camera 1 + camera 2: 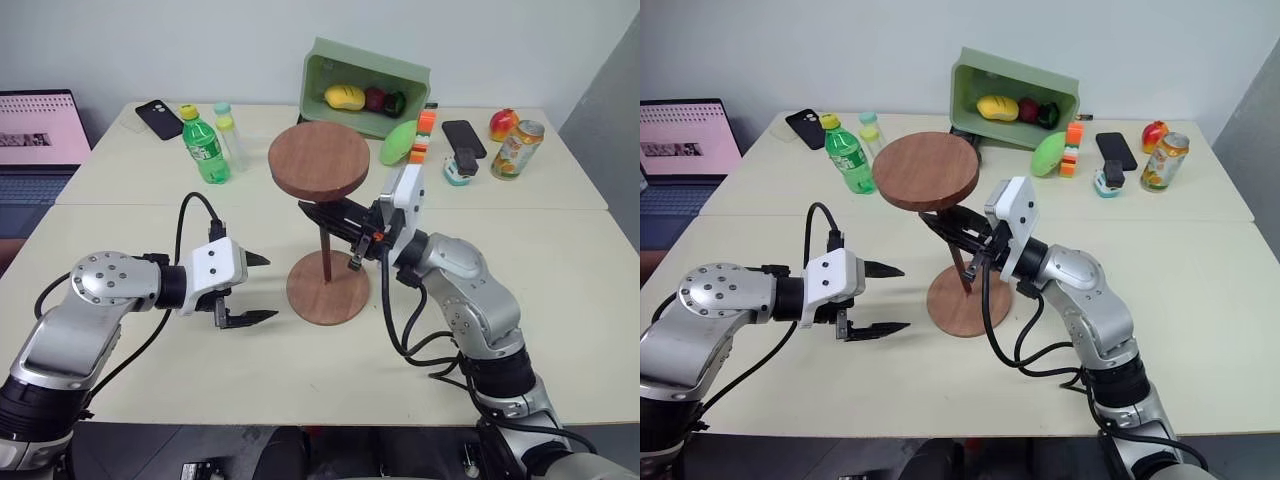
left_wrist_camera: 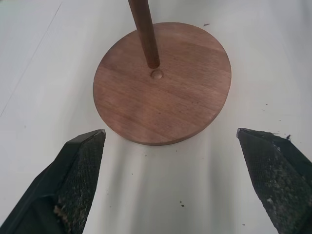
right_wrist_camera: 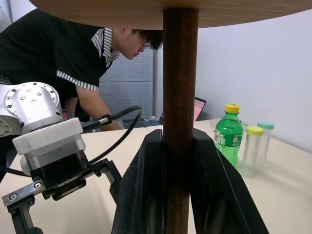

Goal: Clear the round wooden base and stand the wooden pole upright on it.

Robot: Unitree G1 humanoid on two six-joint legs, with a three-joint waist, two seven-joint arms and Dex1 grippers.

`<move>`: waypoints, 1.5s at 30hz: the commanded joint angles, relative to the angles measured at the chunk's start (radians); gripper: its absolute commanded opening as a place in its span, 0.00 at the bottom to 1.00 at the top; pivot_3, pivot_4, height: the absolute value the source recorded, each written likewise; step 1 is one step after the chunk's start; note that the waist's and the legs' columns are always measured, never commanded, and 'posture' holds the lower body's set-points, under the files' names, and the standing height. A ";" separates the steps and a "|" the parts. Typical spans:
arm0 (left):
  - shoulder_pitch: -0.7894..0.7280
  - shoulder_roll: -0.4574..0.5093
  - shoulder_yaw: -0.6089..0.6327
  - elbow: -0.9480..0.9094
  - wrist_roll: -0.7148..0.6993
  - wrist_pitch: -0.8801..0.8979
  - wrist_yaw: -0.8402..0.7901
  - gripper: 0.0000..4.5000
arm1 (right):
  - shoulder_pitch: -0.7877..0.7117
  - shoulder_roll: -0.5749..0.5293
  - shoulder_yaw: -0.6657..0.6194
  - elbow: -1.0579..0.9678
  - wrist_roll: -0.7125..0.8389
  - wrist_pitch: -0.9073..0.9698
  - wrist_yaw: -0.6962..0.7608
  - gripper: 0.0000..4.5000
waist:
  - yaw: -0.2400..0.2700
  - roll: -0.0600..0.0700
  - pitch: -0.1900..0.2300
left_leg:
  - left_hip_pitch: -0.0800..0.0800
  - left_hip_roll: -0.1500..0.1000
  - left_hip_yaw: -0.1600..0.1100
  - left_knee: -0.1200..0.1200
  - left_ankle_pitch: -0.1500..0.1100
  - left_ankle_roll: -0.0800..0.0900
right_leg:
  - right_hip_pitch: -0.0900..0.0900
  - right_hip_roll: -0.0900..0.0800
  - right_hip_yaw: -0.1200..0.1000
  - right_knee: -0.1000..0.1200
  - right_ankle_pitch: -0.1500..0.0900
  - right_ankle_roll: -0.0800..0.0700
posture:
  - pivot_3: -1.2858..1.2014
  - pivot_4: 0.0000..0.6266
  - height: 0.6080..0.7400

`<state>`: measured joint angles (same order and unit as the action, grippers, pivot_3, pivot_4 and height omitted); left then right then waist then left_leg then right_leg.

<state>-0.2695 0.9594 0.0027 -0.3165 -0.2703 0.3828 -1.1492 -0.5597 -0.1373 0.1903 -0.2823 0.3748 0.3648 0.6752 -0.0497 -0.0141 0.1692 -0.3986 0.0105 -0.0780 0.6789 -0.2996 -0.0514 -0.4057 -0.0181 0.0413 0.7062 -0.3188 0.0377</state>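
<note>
I judge the clearing done: the round wooden base (image 1: 328, 288) lies bare on the table (image 1: 560, 260), and I am now in the standing step. My right gripper (image 1: 352, 240) is clamped tight on the wooden pole (image 1: 326, 245), its fingers (image 3: 214, 195) pressed against the rod on both sides, holding it roughly upright with the fixed disc at the top. In the left wrist view the rod's lower end sits just beside the small centre mark of the base, tilted a little; I cannot tell whether it touches the wood or hovers just above it.

The next move, as I read it, calls for nudging the tip onto that centre spot, bringing the rod to true vertical, and seating it before I let go. A top-heavy pole may topple if released off-centre.

My left gripper (image 1: 247, 290) waits with its fingers wide apart and nothing in them, at about nine o'clock of the base, near but not touching.

The base is a flat, thin, reddish-brown disc with visible grain. The pole is a slim dark-brown rod, and its top disc is of similar colour and width to the base.
</note>
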 commanded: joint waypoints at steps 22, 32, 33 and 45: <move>-0.003 0.008 -0.002 -0.004 0.006 -0.042 -0.010 1.00 | 0.024 0.002 0.044 0.013 -0.012 -0.080 0.005 0.05 | 0.000 0.000 0.000 | 0.000 0.000 0.000 0.000 0.000 0.000 | 0.000 0.000 0.000 0.000 0.000 0.000 | 0.52 0.24 1.00; -0.003 0.006 -0.002 -0.006 0.006 -0.040 -0.010 1.00 | 0.018 -0.008 0.039 0.032 -0.019 -0.096 0.018 0.05 | 0.000 0.000 0.000 | 0.000 0.000 0.000 0.000 0.000 0.000 | 0.000 0.000 0.000 0.000 0.000 0.000 | 0.52 0.24 1.00; -0.004 0.005 -0.003 -0.007 0.006 -0.039 -0.010 1.00 | 0.017 -0.007 0.040 0.035 -0.020 -0.099 0.018 0.05 | 0.000 0.000 0.000 | 0.000 0.000 0.000 0.000 0.000 0.000 | 0.000 0.000 0.000 0.000 0.000 0.000 | 0.52 0.24 1.00; -0.009 0.002 -0.008 -0.004 0.006 -0.041 -0.011 1.00 | 0.012 -0.012 0.039 0.064 -0.040 -0.126 0.025 0.05 | 0.000 0.000 0.000 | 0.000 0.000 0.000 0.000 0.000 0.000 | 0.000 0.000 0.000 0.001 0.000 0.000 | 0.52 0.24 1.00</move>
<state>-0.2693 0.9576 -0.0123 -0.3079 -0.2634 0.3599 -1.1629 -0.5338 -0.1491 0.2364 -0.2121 0.3348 0.2519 0.6966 -0.0498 -0.0142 0.1692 -0.3983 0.0105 -0.0779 0.6790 -0.2996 -0.0515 -0.4057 -0.0181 0.0414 0.7067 -0.3188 0.0377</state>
